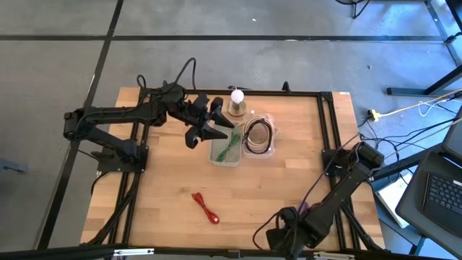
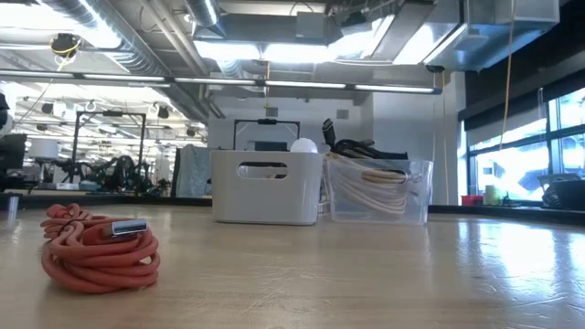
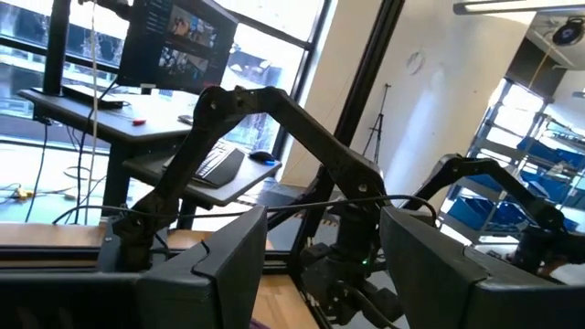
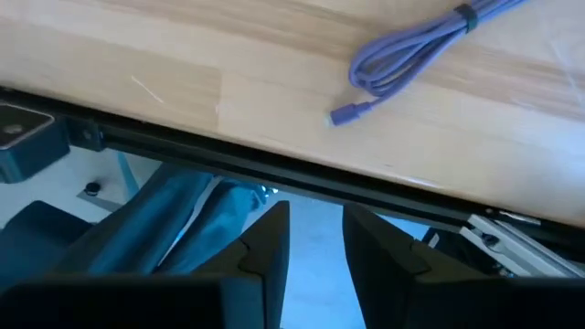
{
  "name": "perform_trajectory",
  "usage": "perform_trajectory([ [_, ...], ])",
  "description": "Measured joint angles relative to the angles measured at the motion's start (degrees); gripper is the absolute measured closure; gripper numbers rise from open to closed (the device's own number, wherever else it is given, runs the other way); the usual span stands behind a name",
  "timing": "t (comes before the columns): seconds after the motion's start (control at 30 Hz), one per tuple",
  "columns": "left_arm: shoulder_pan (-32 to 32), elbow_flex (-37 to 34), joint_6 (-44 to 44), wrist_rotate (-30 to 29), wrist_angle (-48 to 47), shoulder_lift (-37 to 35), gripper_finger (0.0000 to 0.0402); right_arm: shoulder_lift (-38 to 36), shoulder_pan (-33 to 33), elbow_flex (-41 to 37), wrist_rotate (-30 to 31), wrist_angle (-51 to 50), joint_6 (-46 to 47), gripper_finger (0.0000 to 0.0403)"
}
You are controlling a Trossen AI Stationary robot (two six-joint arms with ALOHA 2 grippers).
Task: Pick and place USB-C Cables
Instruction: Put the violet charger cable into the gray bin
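Note:
A green cable bundle [image 1: 229, 146] lies inside the white bin [image 1: 215, 157]. Cream coils and a black loop [image 1: 258, 134] fill the clear bin [image 1: 272, 149] beside it. A red bundle [image 1: 206, 207] rests on the bare table near its near edge, large in the low view [image 2: 96, 249]. A purple bundle [image 4: 416, 50] lies on the wood close to the near edge. My left gripper [image 1: 211, 134] hovers open over the white bin's left rim, holding nothing. My right gripper [image 4: 315, 239] is parked past the table's near edge, open, with nothing between its fingers.
A white ball on a round metal base [image 1: 237, 101] stands at the far edge behind the bins. A black frame rail [image 1: 326, 123] runs along the table's right side. Bare wood stretches between the red bundle and the bins. A laptop [image 1: 440, 191] sits off the table at right.

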Motion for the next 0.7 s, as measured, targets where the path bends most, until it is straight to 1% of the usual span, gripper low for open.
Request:
perform_trajectory([
  [0.13, 0.0, 0.0, 1.3, 0.0, 0.0, 0.0, 0.0194, -0.1, 0.0, 0.0, 0.2, -1.0, 0.0, 0.0297],
  [0.7, 0.0, 0.0, 1.4, -0.1, 0.0, 0.0, 0.0194, -0.1, -0.1, 0.0, 0.2, -3.3, 0.0, 0.0297],
])
